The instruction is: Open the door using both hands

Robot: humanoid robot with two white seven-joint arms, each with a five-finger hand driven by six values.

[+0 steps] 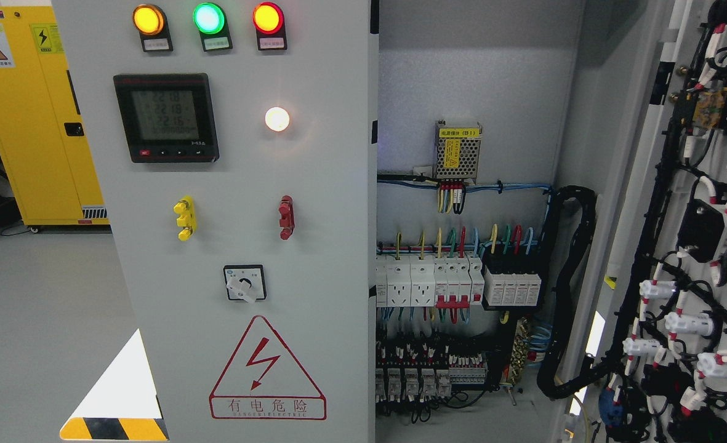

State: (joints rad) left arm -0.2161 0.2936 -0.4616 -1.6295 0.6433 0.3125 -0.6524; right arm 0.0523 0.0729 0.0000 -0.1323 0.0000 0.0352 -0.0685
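Grey cabinet, right door (702,221) swung open

No arm, wrist or hand of the robot is seen in the head view; nothing of either hand's pose can be told.

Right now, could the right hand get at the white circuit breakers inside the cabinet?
Probably yes, though neither hand is in view. The right door stands swung open, and nothing blocks the white breakers; the closed left door sits beside them.
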